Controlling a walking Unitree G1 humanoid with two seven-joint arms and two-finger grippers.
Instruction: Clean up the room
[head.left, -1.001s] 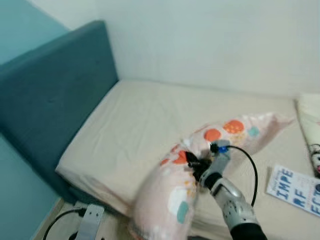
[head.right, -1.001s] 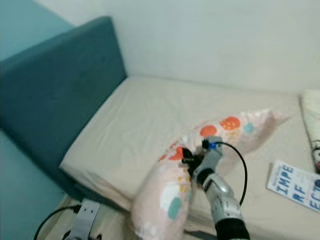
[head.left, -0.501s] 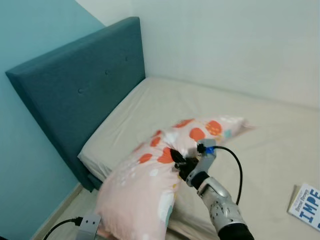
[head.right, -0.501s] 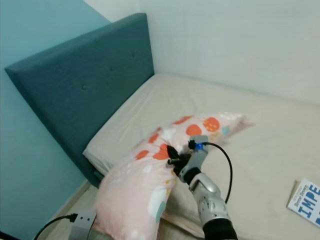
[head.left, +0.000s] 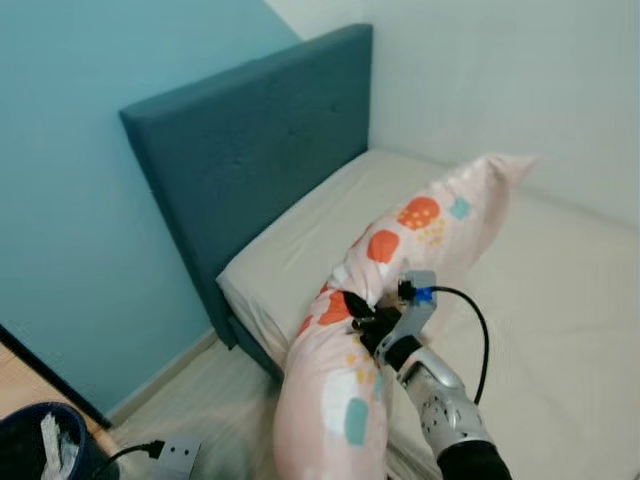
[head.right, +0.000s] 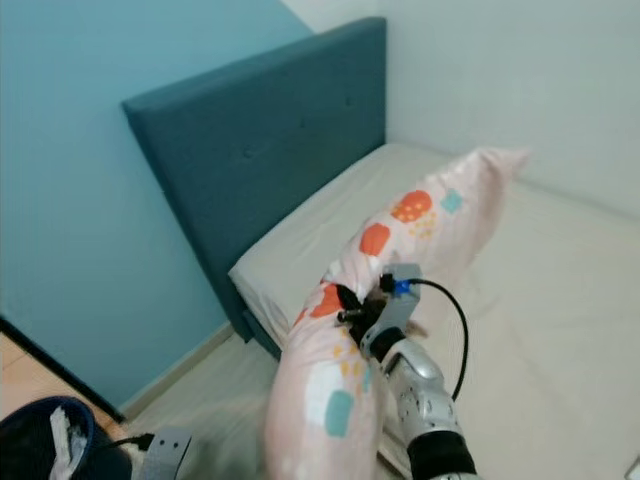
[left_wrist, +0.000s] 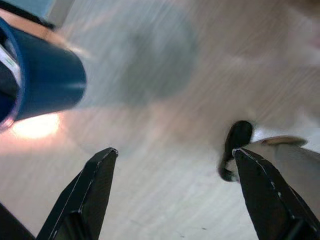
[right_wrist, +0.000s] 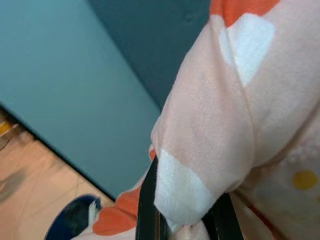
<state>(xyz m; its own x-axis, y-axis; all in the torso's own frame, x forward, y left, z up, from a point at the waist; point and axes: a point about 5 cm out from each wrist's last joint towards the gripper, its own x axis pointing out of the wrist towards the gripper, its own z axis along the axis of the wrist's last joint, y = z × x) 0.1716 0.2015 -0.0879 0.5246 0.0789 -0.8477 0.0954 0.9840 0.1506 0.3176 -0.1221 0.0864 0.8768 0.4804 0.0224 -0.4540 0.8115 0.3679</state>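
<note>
Left eye view, far lower left corner: a dark blue bin (head.left: 38, 446) with something white inside, standing on the pale wood floor (head.left: 215, 400). Just right of it, at the bottom edge, the left gripper's grey camera mount (head.left: 172, 458) with a black cord running off to the left. Teal wall (head.left: 90, 200) fills the left half of the frame. Upper centre: the dark blue padded headboard (head.left: 250, 170), slanting from mid-left up toward top centre. Below and right of it, the bed (head.left: 560, 300) with its cream sheet, reaching off the right edge.

Centre of frame: a long pink pillow (head.left: 400, 290) with orange, teal and white blotches. Its upper end lies across the bed pointing to upper right; its lower end droops over the bed's near edge toward the bottom of the frame, above the floor. Right gripper (head.left: 362, 317) sits at the middle of the pillow, fingers clamped on a fold of the cloth; the silver arm comes up from the bottom edge right of centre, a black cable looping beside it.

Right wrist view: pink cloth bunched between the black fingers (right_wrist: 146, 205), wall and headboard behind.

Left wrist view, blurred: left gripper (left_wrist: 175, 165) hangs over the floor, fingers spread wide with nothing between them; the bin at one edge.
</note>
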